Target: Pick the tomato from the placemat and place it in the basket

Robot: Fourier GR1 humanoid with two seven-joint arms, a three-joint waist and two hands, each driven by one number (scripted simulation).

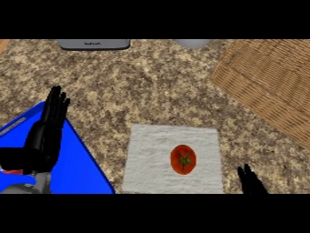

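A red tomato [182,159] lies on a white placemat [174,139] in front of me on the speckled stone counter [137,86]. The woven basket [278,86] sits well apart, to the far right. My left hand [44,132] rests open, fingers straight, over a blue tray [77,173]. Only my right hand's [251,182] fingertips show at the lower edge; I cannot tell its state.
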